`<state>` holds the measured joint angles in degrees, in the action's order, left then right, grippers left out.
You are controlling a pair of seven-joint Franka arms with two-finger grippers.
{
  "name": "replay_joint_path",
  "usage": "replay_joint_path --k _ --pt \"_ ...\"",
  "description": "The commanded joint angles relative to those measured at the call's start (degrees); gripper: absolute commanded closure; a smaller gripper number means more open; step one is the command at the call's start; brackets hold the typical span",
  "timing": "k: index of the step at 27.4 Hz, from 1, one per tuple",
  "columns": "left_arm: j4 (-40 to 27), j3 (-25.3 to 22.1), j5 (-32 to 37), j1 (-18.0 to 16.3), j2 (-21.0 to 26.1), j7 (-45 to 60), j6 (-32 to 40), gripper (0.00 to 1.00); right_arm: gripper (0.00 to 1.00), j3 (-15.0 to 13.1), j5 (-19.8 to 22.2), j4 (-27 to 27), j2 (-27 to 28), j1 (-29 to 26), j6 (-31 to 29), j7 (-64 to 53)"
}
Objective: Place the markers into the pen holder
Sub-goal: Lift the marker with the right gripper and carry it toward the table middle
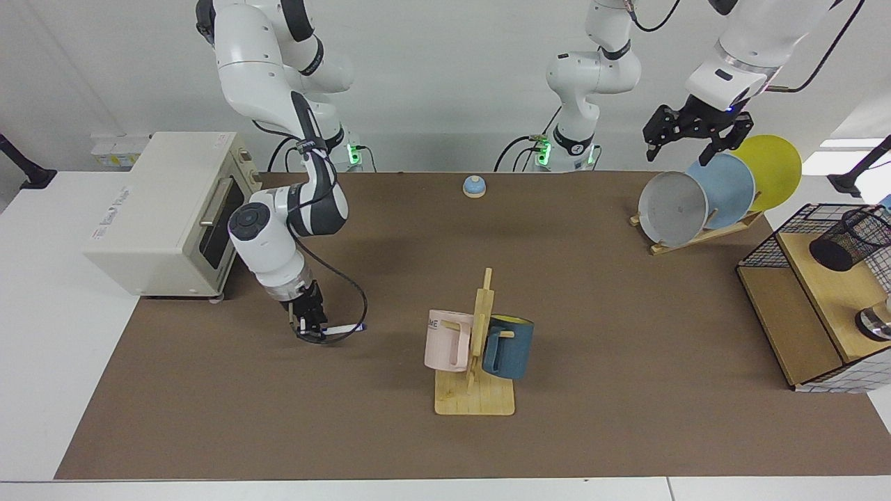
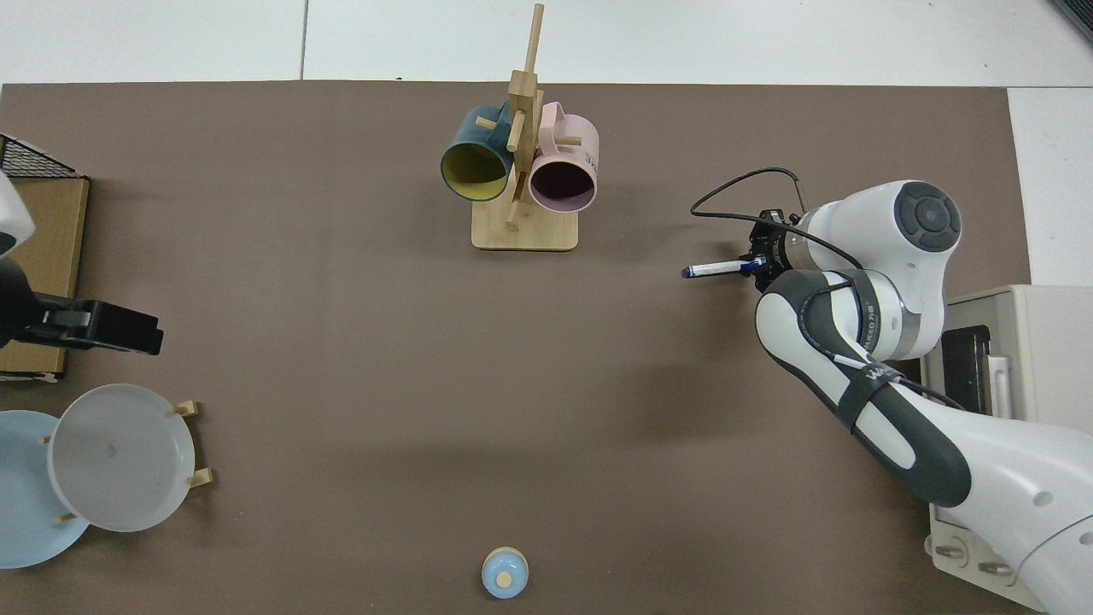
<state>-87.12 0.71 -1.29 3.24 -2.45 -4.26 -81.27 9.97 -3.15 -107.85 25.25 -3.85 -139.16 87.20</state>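
The white marker (image 1: 346, 328) with a dark blue cap lies level just over the brown mat, left of the mug rack. My right gripper (image 1: 311, 332) points down and is shut on the marker's end; the rest of the pen sticks out toward the rack. From above, the marker (image 2: 716, 269) juts left out of the right gripper (image 2: 756, 266). The pen holder (image 1: 848, 240), a black mesh cup, sits on a wooden shelf at the far right edge. My left gripper (image 1: 682, 147) hangs open above the plate rack, holding nothing.
A wooden rack (image 1: 477, 362) with a pink and a blue mug stands mid-table. Three plates lean in a stand (image 1: 699, 233) at the back right. A toaster oven (image 1: 163, 212) sits behind the right arm. A small blue bell (image 1: 474, 186) is at the back. A wire basket frame (image 1: 769, 247) surrounds the shelf.
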Motion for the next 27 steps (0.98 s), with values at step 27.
replay_joint_path --k 27 --pt "-1.1 2.4 0.0 0.5 -1.6 -0.1 0.9 0.00 1.00 1.3 -5.0 5.4 -25.9 0.2 41.9 -1.2"
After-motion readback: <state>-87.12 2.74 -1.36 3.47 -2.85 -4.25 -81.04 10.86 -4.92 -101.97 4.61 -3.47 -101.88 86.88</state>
